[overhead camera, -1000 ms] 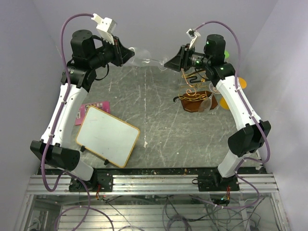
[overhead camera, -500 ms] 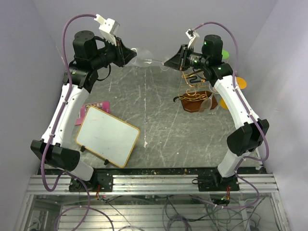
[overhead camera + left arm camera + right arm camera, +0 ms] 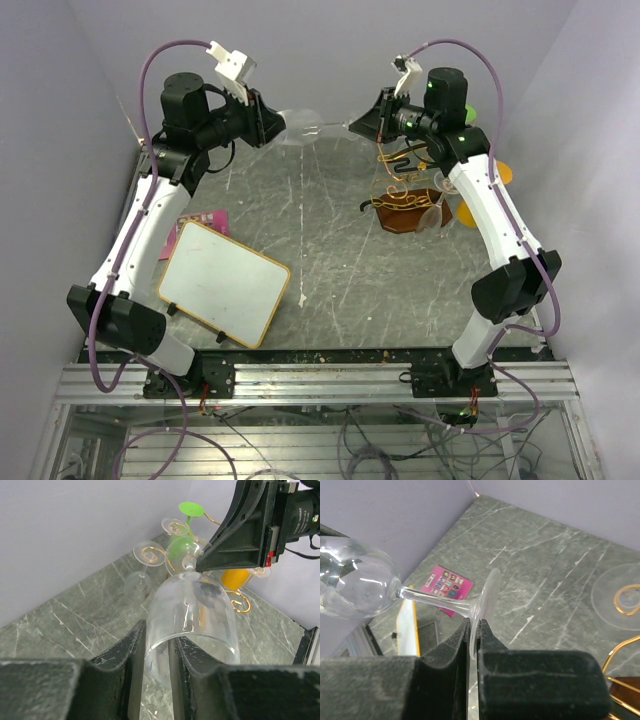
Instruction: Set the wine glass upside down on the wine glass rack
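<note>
The wine glass (image 3: 300, 128) is hanging sideways in the air over the far part of the counter (image 3: 300, 250), stretched between the two arms and near the wine glass rack (image 3: 405, 200). The right wrist view is showing what the top view is blurring: the right end effector (image 3: 474, 630) is pinching the glass's round foot, closed tight on it. The left wrist view is showing the left end effector (image 3: 157, 630) straddling the bowl's rim wall; whether it is clamping, I cannot tell.
</note>
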{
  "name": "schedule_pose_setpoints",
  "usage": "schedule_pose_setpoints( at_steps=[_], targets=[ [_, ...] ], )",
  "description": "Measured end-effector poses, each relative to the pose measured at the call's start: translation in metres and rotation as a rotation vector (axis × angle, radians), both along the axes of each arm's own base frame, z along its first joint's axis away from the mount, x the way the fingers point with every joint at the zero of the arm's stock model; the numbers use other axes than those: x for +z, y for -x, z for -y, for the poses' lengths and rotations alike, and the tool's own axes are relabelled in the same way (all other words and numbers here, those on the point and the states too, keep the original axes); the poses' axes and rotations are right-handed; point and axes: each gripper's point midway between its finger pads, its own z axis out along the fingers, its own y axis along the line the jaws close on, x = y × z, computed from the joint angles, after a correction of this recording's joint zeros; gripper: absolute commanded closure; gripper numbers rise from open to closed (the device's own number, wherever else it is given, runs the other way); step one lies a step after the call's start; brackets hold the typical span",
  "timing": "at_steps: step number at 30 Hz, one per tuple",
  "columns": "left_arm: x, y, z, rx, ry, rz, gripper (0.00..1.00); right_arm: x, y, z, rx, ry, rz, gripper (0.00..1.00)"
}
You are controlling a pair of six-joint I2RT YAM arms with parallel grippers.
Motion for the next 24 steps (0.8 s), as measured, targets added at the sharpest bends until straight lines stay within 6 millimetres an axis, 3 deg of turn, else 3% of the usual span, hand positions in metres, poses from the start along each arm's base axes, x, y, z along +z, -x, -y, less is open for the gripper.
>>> schedule_pose_setpoints(
  at_steps=[8,13,24],
  targets=[
    [-0.011,0.004,0.004,-0.038,0.0,-0.026,0.51,0.003,-0.005,0.008,-0.019,0.08,0.08,1.0],
    [-0.02,0.004,0.003,-0.042,-0.009,-0.044,0.37,0.003,-0.012,0.017,-0.042,0.126,0.126,1.0],
    [-0.021,0.008,-0.025,0.025,-0.04,-0.021,0.12,0.0,-0.025,0.052,-0.106,0.223,0.188,1.0]
  ],
)
